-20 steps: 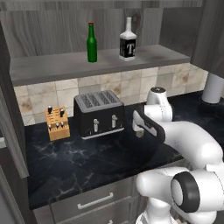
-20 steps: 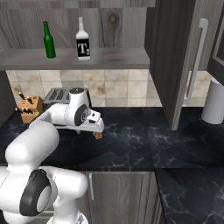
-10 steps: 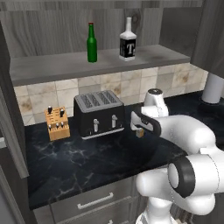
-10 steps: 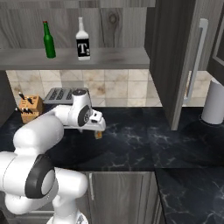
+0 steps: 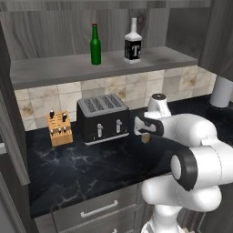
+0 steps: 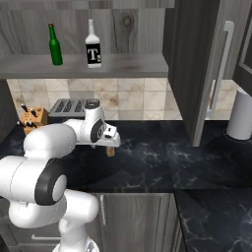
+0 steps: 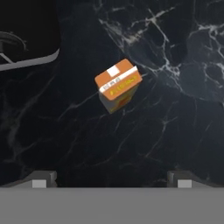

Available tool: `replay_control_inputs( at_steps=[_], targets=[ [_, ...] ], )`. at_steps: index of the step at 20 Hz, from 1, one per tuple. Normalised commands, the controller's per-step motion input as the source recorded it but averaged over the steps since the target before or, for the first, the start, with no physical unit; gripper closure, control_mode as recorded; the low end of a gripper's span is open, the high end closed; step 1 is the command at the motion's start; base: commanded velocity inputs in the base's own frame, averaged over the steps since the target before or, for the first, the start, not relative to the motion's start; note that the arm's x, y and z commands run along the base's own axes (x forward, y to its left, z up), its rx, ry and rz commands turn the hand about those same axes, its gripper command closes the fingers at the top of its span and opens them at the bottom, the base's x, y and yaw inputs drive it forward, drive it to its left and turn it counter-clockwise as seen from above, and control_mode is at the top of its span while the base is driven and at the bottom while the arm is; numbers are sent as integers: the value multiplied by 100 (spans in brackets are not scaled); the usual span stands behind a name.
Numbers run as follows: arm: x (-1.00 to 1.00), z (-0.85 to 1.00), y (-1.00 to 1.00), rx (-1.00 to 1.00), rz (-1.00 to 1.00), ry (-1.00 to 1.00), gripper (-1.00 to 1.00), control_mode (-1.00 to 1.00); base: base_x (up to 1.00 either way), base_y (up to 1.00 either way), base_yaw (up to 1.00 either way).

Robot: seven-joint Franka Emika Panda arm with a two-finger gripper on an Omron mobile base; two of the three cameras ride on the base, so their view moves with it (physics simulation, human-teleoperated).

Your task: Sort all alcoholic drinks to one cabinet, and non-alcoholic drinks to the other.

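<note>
Toaster [image 7: 26,35] corner lies at upper left in the hand view; bare black marble bench [image 7: 175,109] surrounds the orange-yellow carton [image 7: 118,85], which stands upright, well apart from the toaster, white strip across its top. End effector [image 7: 111,181] hovers above, jaws wide, gripping nothing.

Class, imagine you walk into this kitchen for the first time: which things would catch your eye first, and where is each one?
The big white robot arm bends over the black marble counter, its open gripper above a small orange carton that stands on the counter beside the black toaster. On the grey shelf above, a green bottle and a pale bottle with a "T" label stand side by side.
</note>
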Motion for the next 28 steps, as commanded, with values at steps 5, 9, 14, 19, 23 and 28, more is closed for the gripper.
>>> replay_control_inputs(
  at_steps=[5, 9, 14, 19, 23, 28],
  targets=[
    [22, -13, 0, 0, 0, -4, -100, -100, 0, 0, 0],
    [16, -10, -2, 0, 0, -4, -100, -100, 0, 0, 0],
    [22, -11, -1, 0, 0, -2, -100, -100, 0, 0, 0],
    [29, -14, 0, 0, 0, 0, -100, -100, 0, 0, 0],
    [29, -12, 0, 0, 0, 0, -100, -100, 0, 0, 0],
    [28, -13, 0, 0, 0, 0, -100, -100, 0, 0, 0]
  ],
)
